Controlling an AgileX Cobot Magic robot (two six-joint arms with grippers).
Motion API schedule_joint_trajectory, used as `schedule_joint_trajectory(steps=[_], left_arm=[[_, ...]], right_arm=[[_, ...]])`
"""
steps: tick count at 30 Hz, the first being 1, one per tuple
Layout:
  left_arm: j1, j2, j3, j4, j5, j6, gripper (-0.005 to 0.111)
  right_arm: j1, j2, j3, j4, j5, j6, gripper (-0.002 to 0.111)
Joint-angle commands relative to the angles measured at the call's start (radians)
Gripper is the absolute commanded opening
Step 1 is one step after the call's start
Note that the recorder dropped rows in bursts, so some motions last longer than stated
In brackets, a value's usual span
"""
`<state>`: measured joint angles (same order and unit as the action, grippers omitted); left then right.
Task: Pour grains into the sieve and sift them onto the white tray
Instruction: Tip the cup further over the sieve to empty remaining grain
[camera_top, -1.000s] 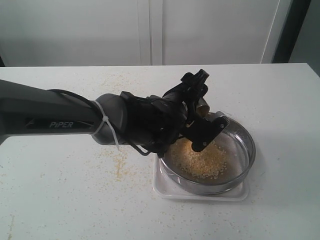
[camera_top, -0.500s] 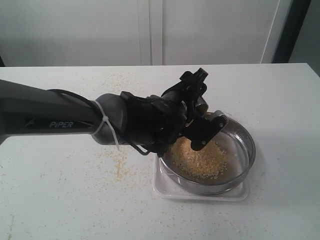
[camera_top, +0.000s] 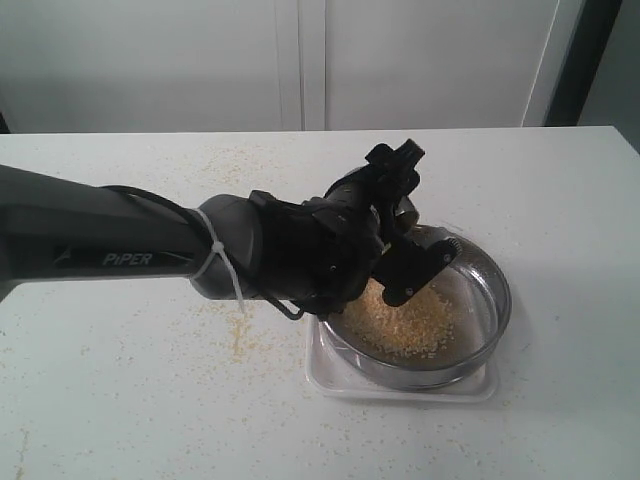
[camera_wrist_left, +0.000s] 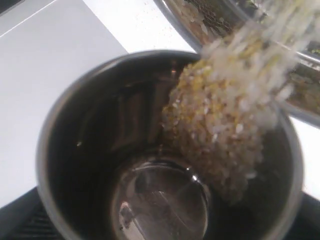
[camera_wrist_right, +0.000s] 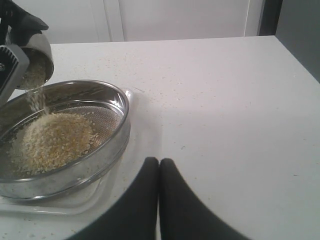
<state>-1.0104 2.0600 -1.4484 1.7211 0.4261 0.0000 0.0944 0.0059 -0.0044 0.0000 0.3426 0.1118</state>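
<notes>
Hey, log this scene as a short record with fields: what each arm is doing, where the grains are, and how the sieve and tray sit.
left fingers: clamped on the steel cup, tipped over the sieve
grains: streaming from cup, heaped on sieve mesh
sieve: resting on the white tray
right fingers: shut, holding nothing, apart from the sieve
table: stray grains scattered

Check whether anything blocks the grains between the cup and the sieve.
Nothing visible does. The cup is tipped just above the sieve rim, and the grains fall through open air onto the pile on the mesh. The sieve rests on the white tray.
</notes>
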Motion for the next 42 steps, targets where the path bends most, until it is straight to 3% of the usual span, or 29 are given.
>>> schedule_joint_trajectory(steps=[1, 15, 22, 28, 33, 36, 38, 40, 41, 42], left_arm=[[-0.031, -0.011, -0.007, 0.023, 0.044, 0.049, 0.0], [-0.051, -0.011, -0.007, 0.023, 0.123, 0.211, 0.0], [-0.051, -0.011, -0.007, 0.023, 0.229, 0.243, 0.0], [-0.062, -0.011, -0.007, 0.023, 0.187, 0.341, 0.0], [-0.062, -0.013, -0.031, 0.023, 0.17, 0.328, 0.0], [-0.048, -0.001, -0.051, 0.023, 0.081, 0.336, 0.0], [-0.062, 0.004, -0.066, 0.023, 0.163, 0.41, 0.0], [-0.093, -0.004, -0.086, 0.023, 0.205, 0.302, 0.0], [-0.095, -0.006, -0.093, 0.023, 0.152, 0.159, 0.0], [-0.071, -0.003, -0.095, 0.023, 0.094, 0.156, 0.0]], right_arm=[[0.005, -0.006, 0.004, -0.008, -0.002, -0.002, 0.0], [0.005, -0.006, 0.004, -0.008, -0.002, -0.002, 0.0], [0.005, -0.006, 0.004, -0.008, -0.002, -0.002, 0.0], [0.005, -0.006, 0.004, -0.008, -0.002, -0.002, 0.0], [0.005, -0.006, 0.004, -0.008, -0.002, -0.002, 0.0], [0.005, -0.006, 0.004, -0.008, -0.002, -0.002, 0.0], [0.005, -0.006, 0.004, -0.008, -0.002, -0.002, 0.0], [0.005, -0.006, 0.004, -0.008, -0.002, -0.002, 0.0], [0.005, -0.006, 0.004, -0.008, -0.002, -0.002, 0.0], [0.005, -0.006, 0.004, -0.008, -0.002, -0.002, 0.0]])
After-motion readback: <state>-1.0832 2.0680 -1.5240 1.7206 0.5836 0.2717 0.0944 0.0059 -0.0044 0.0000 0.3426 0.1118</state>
